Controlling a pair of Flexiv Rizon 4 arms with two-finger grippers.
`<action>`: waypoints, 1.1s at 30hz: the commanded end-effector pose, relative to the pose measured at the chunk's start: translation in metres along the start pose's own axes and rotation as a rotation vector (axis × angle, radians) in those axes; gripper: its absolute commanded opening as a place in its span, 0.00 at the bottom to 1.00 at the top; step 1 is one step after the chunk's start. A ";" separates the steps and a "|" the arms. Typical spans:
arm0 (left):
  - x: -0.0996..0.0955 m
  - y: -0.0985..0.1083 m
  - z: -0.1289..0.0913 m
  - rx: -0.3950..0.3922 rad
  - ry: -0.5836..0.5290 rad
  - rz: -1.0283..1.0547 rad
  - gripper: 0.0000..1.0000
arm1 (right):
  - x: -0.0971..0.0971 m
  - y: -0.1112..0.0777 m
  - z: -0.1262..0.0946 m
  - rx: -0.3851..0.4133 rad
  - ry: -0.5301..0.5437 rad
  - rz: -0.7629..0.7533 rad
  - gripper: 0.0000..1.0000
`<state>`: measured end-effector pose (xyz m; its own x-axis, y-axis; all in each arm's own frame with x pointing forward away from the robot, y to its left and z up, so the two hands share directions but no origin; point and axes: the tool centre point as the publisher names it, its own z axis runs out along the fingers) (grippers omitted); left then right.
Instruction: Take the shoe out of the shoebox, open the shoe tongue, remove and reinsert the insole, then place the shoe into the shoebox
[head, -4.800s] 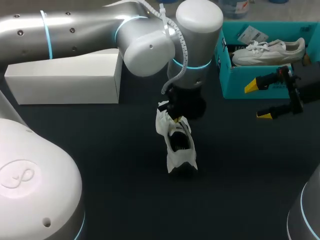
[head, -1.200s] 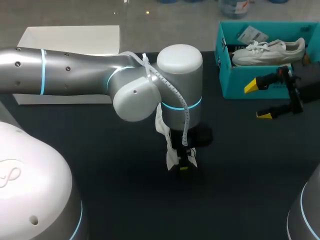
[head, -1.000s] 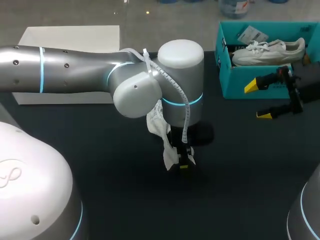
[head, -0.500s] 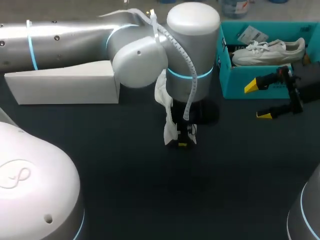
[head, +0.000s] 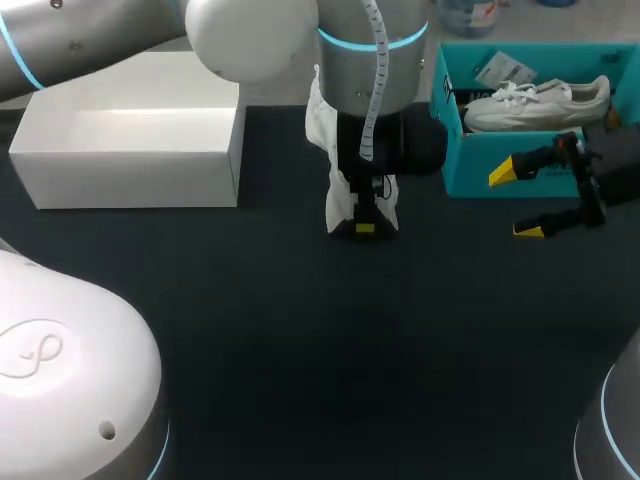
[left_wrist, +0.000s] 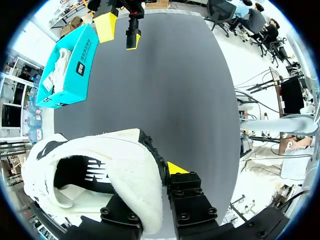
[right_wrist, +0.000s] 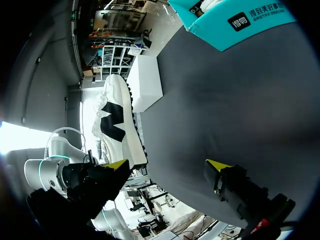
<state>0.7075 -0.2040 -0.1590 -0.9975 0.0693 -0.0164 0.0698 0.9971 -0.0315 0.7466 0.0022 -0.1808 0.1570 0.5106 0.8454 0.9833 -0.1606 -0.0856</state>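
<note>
Left arm has swung toward the far side in the last half second, taking the white sneaker with black side markings (head: 338, 200) along. The left gripper (head: 365, 222) is clamped on its fuzzy heel collar and points down at the dark counter (head: 300, 350). The right gripper (head: 520, 200) hangs with its fingers spread, just in front of the teal cardboard shoebox (head: 470, 165), which holds another white lace-up sneaker (head: 535, 100).

White shoe (head: 338, 195) — near teal shoebox (head: 480, 165)

Over the dark table (right_wrist: 225, 100), right gripper (right_wrist: 167, 164) fingers spread wide apart; white shoe (right_wrist: 119, 125) with black marking ahead, near a white box (right_wrist: 148, 82); teal shoebox (right_wrist: 235, 17) farther ahead.
</note>
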 end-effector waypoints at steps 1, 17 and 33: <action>0.008 0.003 -0.017 -0.001 -0.029 0.001 0.00 | 0.000 0.000 0.001 0.000 -0.004 0.001 1.00; -0.023 0.038 -0.019 0.006 -0.008 -0.032 0.00 | 0.000 0.000 0.001 0.000 -0.004 0.001 1.00; -0.126 0.184 -0.031 -0.012 0.027 -0.105 0.00 | 0.000 0.000 0.001 0.000 -0.004 0.001 1.00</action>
<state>0.8313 -0.0702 -0.1338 -0.9993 -0.0375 -0.0078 -0.0378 0.9987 0.0342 0.7466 0.0022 -0.1808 0.1570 0.5106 0.8454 0.9833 -0.1606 -0.0856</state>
